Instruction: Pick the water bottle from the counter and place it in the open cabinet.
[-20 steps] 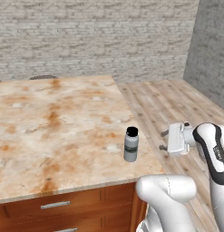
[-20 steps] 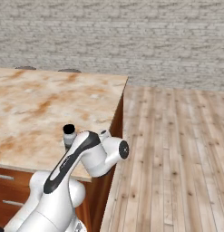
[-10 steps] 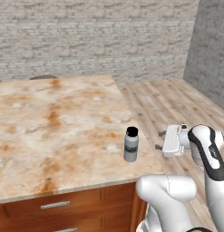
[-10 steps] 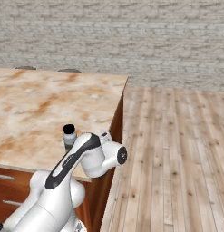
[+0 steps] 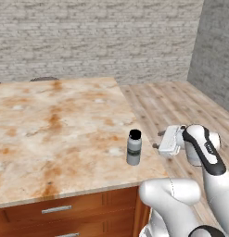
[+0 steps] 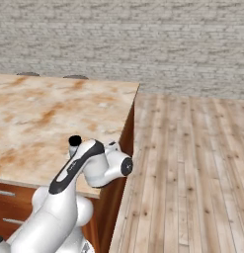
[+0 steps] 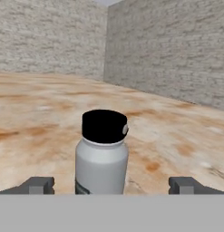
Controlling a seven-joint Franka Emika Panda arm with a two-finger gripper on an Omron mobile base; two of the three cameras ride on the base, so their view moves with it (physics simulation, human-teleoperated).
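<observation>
The bottle [image 5: 134,147] stands upright on the surface [image 5: 55,125], near its front right corner and close to the right edge. The gripper [image 5: 156,140] is beside that edge, level with the bottle and turned sideways toward it. Compared with a second ago, it has come nearer: earlier there was a clear space between hand and bottle, and now this space is small. The bottle itself has not moved. In the hand view the bottle [image 7: 101,156] sits between the two fingers [image 7: 37,185], a little to one side of the middle, and the fingers are spread wide, wider than the bottle. They do not touch it yet, I think. So the approach is almost finished, and the next step is probably to go a little more forward and then close on the body under the black cap. Because the bottle is near the edge, a push from one finger could tip it. The cabinet is for later.
</observation>
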